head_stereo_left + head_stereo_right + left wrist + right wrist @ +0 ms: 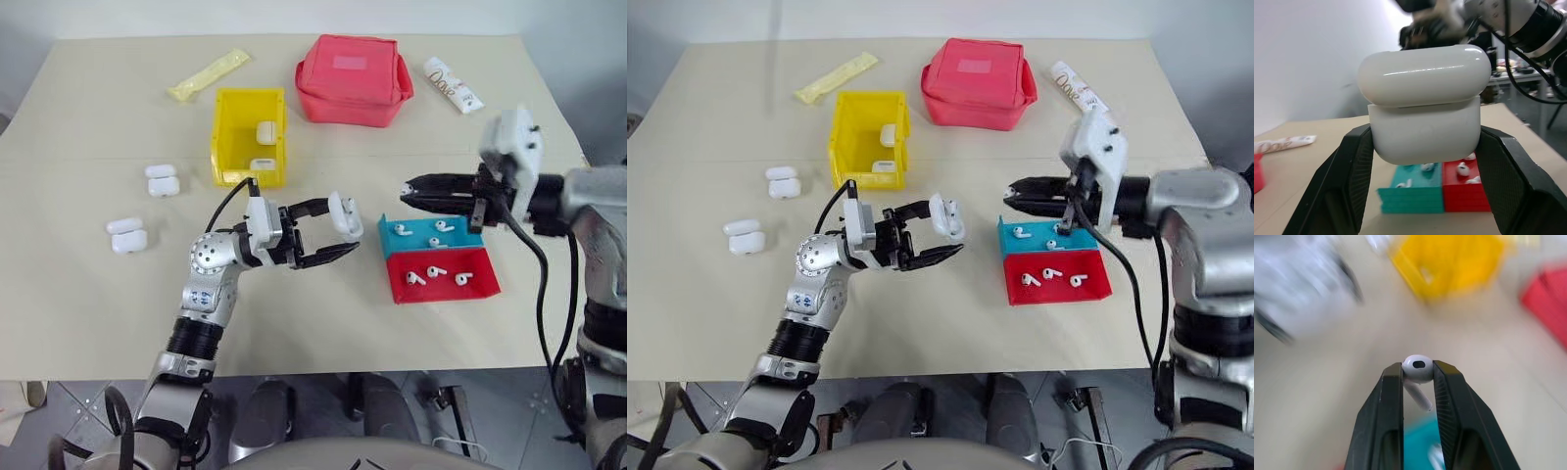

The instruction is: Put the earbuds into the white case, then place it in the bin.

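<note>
Left gripper (336,238) clamped on the white case (344,215) above the counter (98,323); right gripper (1418,377), at its 3 o'clock, pinches an earbud (1417,369); bin (227,147) at 11 o'clock.

Two cases (263,145) lie in the bin (231,137), with the pouch (353,80) to its right.

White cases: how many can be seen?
5: one in the left claw, two in the yellow bin, two open on the table's left. More may be hidden in the bin.
</note>
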### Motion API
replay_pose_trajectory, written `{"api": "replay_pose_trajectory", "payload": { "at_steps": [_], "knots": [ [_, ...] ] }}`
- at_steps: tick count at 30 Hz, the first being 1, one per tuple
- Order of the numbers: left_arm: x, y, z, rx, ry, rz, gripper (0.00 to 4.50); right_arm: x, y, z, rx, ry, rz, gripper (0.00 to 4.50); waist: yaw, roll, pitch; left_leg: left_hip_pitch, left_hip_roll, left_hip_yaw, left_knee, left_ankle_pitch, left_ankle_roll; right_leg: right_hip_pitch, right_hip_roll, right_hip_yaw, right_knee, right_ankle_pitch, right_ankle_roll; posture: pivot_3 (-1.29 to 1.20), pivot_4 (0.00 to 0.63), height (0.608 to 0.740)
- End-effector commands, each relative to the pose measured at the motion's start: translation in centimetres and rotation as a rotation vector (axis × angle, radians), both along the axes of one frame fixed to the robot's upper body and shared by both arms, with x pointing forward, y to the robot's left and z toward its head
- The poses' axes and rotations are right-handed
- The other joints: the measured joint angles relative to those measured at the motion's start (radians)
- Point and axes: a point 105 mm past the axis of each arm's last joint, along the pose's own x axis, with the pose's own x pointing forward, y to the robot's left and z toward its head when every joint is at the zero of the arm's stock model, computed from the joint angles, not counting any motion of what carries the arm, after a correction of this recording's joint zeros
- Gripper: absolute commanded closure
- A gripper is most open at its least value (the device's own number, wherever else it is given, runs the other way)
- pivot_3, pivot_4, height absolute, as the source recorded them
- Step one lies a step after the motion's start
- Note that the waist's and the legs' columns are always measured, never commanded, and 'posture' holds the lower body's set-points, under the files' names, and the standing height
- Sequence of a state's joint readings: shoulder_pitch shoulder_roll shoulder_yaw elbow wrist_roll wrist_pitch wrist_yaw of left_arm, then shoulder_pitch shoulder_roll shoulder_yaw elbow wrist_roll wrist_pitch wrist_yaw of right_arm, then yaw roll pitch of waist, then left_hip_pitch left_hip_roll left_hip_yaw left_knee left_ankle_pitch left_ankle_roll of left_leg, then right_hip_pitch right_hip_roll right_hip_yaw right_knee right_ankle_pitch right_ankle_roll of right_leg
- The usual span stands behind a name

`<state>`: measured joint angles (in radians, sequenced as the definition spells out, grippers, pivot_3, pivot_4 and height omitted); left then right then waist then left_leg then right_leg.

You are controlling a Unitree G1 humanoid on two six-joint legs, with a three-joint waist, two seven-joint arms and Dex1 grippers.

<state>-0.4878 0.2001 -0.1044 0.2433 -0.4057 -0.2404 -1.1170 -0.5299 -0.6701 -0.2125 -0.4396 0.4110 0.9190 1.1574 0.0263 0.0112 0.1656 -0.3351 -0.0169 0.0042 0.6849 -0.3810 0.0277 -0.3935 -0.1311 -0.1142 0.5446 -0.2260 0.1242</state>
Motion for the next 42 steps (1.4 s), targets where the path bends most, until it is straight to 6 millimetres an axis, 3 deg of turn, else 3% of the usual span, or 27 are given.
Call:
{"api": "replay_pose_trajectory", "payload": {
  "at_steps": [1,5,10,26,42],
  "knots": [
    [-0.2,-0.7,1.0,-0.021,-0.026,-0.063,1.74,-2.1,1.3,1.9,0.156,-0.069,0.025,4.01,0.000,0.000,0.000,0.000,0.000,0.000,0.000,0.000,0.000,0.000,0.000,0.000,0.001,0.000,0.000,0.00,0.150,0.740],
    [-0.1,-1.1,1.2,-0.019,-0.025,-0.099,1.74,-3.6,2.8,2.8,0.323,-0.060,0.068,4.01,0.000,0.000,0.000,0.000,0.000,0.000,0.000,0.000,0.000,-0.001,-0.001,0.001,0.003,0.000,0.000,0.00,0.150,0.740],
    [0.3,-1.9,2.6,-0.066,-0.018,-0.126,1.74,-4.9,4.9,2.2,0.470,0.043,0.124,4.01,0.001,0.000,0.000,0.000,-0.002,-0.001,0.000,0.000,0.001,-0.002,-0.001,0.001,0.004,0.000,-0.001,0.00,0.150,0.740],
    [-0.2,-1.8,3.8,-0.108,-0.017,-0.153,1.74,-4.0,4.2,-0.1,0.491,0.111,0.034,4.01,-0.001,0.000,0.000,0.000,-0.002,0.001,0.000,0.000,0.004,-0.002,-0.001,0.003,0.004,-0.001,-0.001,0.00,0.150,0.740],
    [-1.0,-1.3,2.4,-0.066,-0.009,-0.180,1.74,-4.2,4.7,1.8,0.505,0.050,0.077,4.01,0.000,0.000,0.000,0.000,-0.002,0.000,0.000,0.000,0.004,-0.002,-0.001,0.003,0.004,-0.001,-0.001,0.00,0.150,0.740]
  ]
}}
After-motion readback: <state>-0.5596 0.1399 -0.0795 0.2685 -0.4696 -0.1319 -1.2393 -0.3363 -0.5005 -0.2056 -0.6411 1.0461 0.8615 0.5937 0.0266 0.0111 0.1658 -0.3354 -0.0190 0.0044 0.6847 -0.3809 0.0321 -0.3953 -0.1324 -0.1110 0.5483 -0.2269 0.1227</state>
